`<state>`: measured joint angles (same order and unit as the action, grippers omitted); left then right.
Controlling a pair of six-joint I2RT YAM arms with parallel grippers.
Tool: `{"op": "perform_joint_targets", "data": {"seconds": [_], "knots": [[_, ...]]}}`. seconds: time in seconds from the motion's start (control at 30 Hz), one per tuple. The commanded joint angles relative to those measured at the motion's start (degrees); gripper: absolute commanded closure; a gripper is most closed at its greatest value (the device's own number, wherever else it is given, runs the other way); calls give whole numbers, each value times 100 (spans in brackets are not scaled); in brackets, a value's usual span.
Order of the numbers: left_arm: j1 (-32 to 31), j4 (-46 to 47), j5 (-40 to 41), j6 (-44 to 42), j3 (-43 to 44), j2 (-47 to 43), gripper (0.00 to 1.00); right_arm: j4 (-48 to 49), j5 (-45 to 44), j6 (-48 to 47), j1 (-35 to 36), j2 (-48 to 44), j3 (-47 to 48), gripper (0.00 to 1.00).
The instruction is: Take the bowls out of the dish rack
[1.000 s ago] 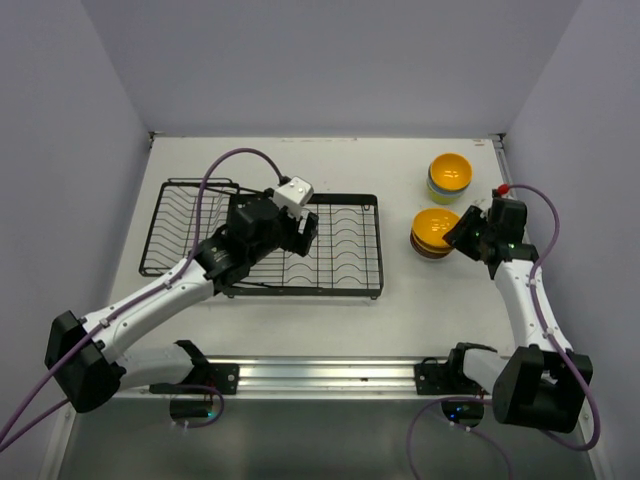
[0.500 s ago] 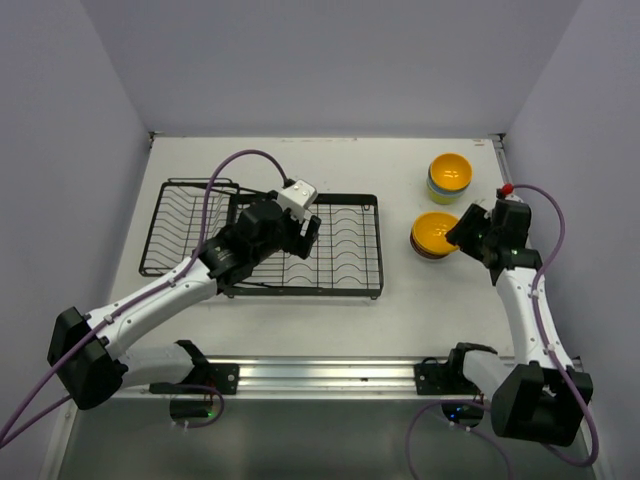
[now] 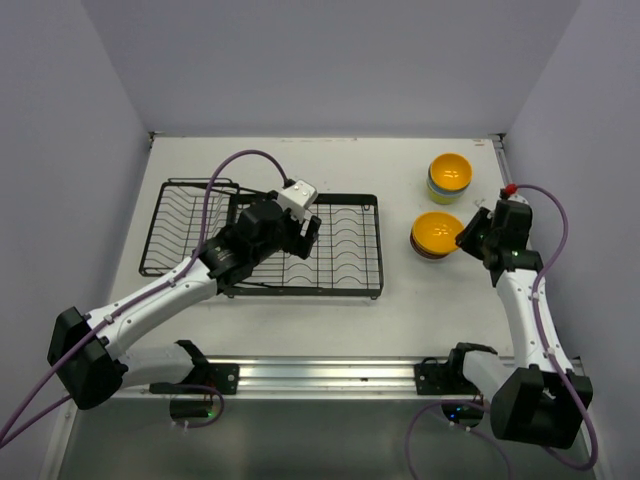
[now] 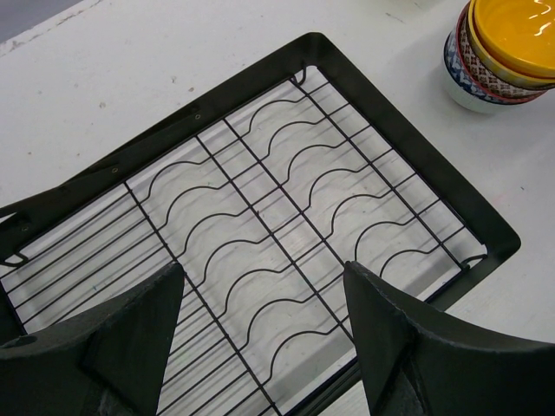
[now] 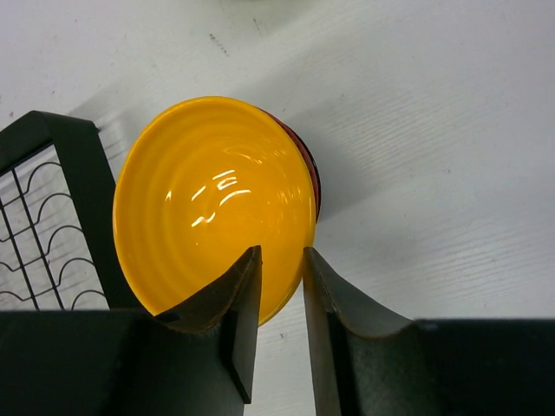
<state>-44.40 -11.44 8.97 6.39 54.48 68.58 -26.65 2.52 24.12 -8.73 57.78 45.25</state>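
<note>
The right hand [image 5: 281,256] sits with fingers drawn narrow at the rim of the glossy orange-yellow ribbed bowl [image 5: 208,199] topping the nearer stack, and I cannot tell whether it pinches that rim or is free of it. If it grips, a pull away would likely drag the bowl off and topple the stack. The left hand [image 4: 260,282] hangs wide open and empty over the slotted section of the black wire dish rack [image 4: 416,143], where no bowl shows. Room is tight between the right wall [image 3: 590,150] and the second bowl stack [image 3: 449,172] behind, while the white worktop [image 3: 300,160] beyond the rack offers more.
</note>
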Motion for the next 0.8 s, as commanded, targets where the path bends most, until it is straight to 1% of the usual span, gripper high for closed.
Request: {"op": "perform_joint_targets", "data": {"seconds": [0.0,0.03,0.13,0.5,0.67,0.7,0.77], "knots": [[-33,98,-36,-42,72,7,22,-15,-59,-48,-23,58,45,71],[-33,98,-36,-42,72,7,22,-7,-59,-48,-23,84,27,75],[-33,98,-45,-42,72,15,22,29,2,-30,-23,163,-17,78],[-42,72,-45,-59,80,24,22,108,117,-48,-23,234,-52,77],[-42,63,25,-51,89,16,22,204,310,-30,-23,85,27,72],[-42,63,26,-50,89,7,22,239,354,-30,-23,41,45,66],[-42,89,122,-50,81,-28,22,353,485,14,-23,-100,80,60]]}}
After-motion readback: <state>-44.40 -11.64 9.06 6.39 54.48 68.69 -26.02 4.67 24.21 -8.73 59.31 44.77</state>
